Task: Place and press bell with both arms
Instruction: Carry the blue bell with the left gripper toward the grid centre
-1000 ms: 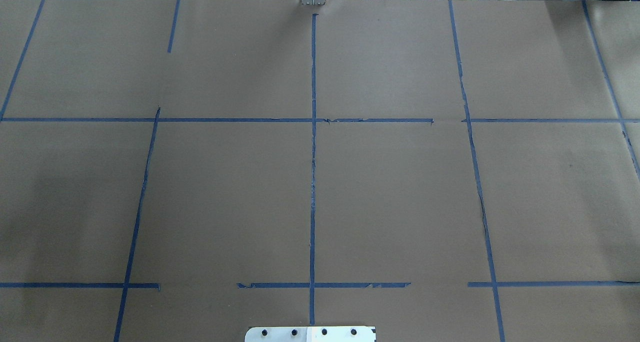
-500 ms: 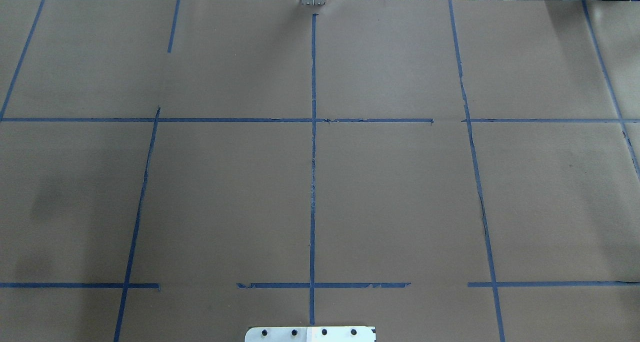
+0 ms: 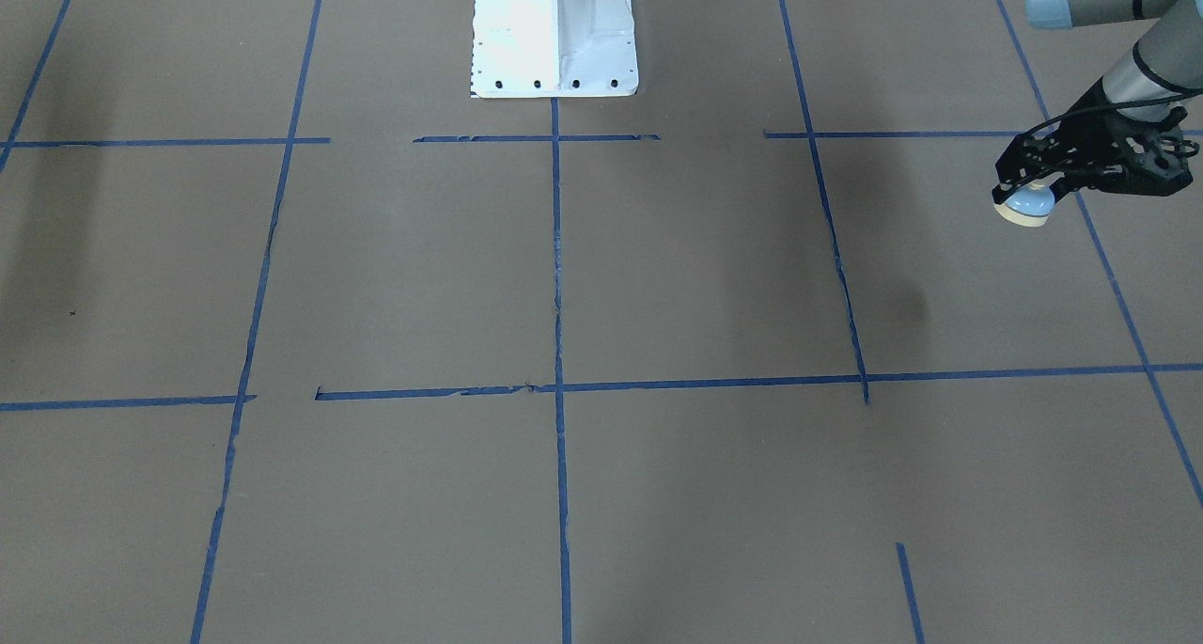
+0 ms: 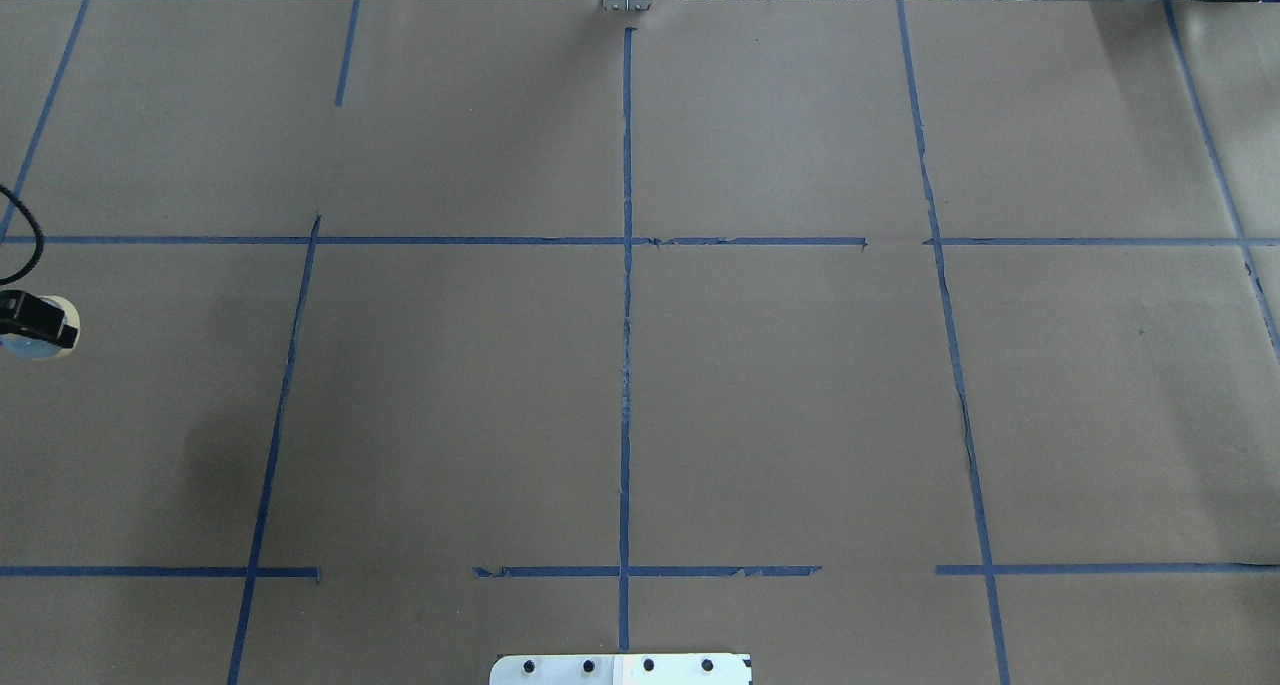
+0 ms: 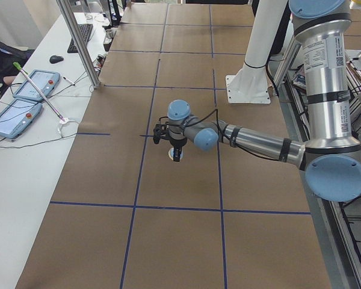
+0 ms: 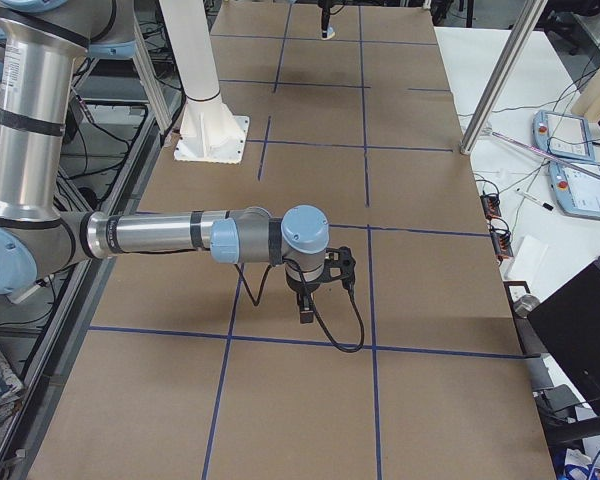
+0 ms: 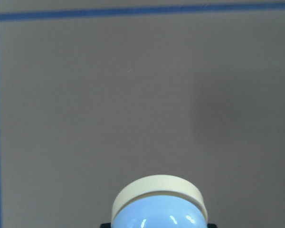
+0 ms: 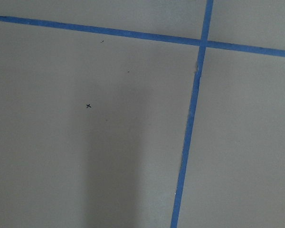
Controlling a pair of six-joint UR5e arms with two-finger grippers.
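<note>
My left gripper (image 3: 1024, 193) is shut on the bell (image 3: 1026, 210), a small light-blue dome with a cream base, and holds it above the brown table near the left end. In the overhead view the gripper (image 4: 35, 320) and the bell (image 4: 30, 347) show only at the left edge. The left wrist view shows the bell's dome and base (image 7: 159, 204) at the bottom. The exterior left view shows the left gripper (image 5: 174, 150) over the paper. My right gripper (image 6: 307, 305) shows only in the exterior right view, well above the table. It is open.
Brown paper with a blue tape grid (image 4: 626, 365) covers the table. The white bolted pedestal (image 3: 554, 33) stands at the robot's edge. A metal post (image 5: 78, 42) stands at the far edge. Teach pendants (image 5: 24, 96) lie on the white side table.
My left gripper with the bell has come into the overhead view at the left edge, where earlier only its shadow showed. The shadow has shifted right.
</note>
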